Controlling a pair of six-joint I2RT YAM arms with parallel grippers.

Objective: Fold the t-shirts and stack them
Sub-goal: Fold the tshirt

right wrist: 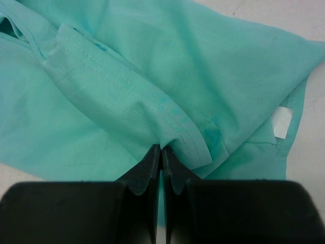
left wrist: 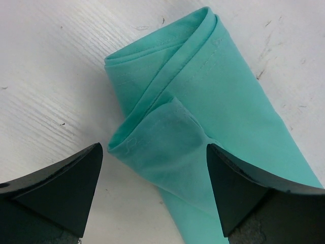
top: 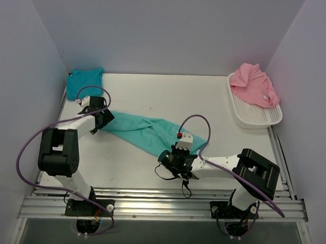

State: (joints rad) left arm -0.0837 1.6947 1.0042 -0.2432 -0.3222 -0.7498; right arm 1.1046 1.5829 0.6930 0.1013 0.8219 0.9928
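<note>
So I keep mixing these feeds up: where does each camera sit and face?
Top external: fixed above and behind the left arm and right arm, looking down at the table; both show.
Left wrist: on the left arm, looking down past open left fingers at the folded end of the sea-green t-shirt.
Right wrist: on the right arm, looking down over right fingers shut on that shirt's hem.
Shared: all show the sea-green t-shirt.

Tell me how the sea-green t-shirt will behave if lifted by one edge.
The sea-green t-shirt is probably floppy: it lies in soft folds and creases. It seems thin and light, so easy to lift. Held only at the hem, where the right gripper is shut, the rest would likely sag and drag.
</note>
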